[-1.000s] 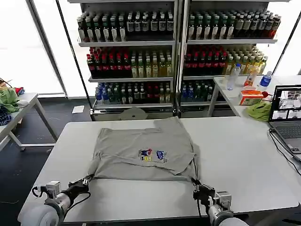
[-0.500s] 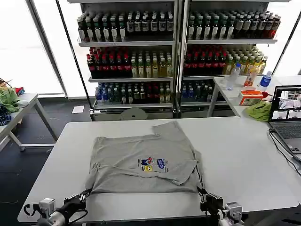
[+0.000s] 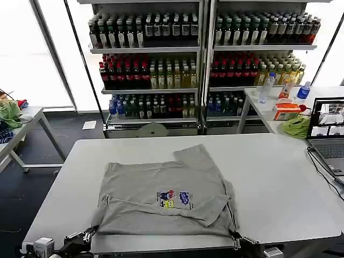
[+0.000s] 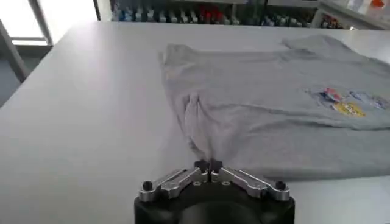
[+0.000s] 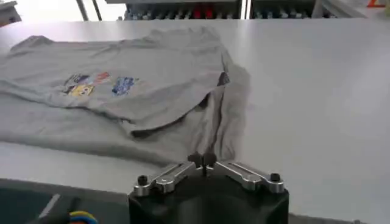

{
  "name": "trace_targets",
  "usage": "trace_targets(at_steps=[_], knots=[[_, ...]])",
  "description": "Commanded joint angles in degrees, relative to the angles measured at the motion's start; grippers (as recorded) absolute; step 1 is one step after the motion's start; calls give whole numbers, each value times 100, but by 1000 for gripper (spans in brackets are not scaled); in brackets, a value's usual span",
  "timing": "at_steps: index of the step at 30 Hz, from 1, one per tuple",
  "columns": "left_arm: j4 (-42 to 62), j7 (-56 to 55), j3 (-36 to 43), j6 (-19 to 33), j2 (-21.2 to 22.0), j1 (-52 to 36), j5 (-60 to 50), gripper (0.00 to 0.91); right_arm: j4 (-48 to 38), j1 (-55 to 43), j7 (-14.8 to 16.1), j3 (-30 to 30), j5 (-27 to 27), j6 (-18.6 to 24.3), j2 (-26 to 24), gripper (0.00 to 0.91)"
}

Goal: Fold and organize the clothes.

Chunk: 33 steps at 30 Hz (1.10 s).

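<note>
Left gripper (image 4: 208,165), tips pressed together, pinches the near-left corner of the grey shirt (image 3: 166,196) — I hold it at the white table's (image 3: 279,177) near edge. The shirt lies ahead of both grippers, print up. Soft, light cotton: it drags and wrinkles, so I take corners. Right gripper (image 5: 205,161) pinches the near-right corner — folded layers hide the collar.

No readable text; shirt (image 3: 161,199) chest print and bottle labels illegible.
</note>
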<state>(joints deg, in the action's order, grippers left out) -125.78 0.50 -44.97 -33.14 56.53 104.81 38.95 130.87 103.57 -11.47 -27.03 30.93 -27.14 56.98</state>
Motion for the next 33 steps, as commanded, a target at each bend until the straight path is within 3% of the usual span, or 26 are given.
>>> trace_targets(at_steps=[1,6,11,17,23,28,33], knots=[[-213,37,-298,-4,-91,303,147,907,106,132,-8,-204,32,50,-32,907],[-210,142,-555,-2,-182,283,238,907,164,-114,-19,-417,238,107,-60,907],[150,159,-534,-2,-495,-388,331,907,-8,-875,105,-500,334,72,-100,907],[869,664,-106,-7,-1088,-1315,311,907,-444,-2323,616,-433,550,-605,-176,907],[1903,1143,1106,-11,-1453,-3153,227,907,-2065,-4326,1141,538,263,-612,43,907],[2628,1226,1921,-8,-1376,-4325,206,907,-3362,-5867,1250,1361,56,-613,327,907],[3222,1269,2528,-3,-1216,-5066,155,907,-4437,-6707,1371,1839,56,-610,599,907]])
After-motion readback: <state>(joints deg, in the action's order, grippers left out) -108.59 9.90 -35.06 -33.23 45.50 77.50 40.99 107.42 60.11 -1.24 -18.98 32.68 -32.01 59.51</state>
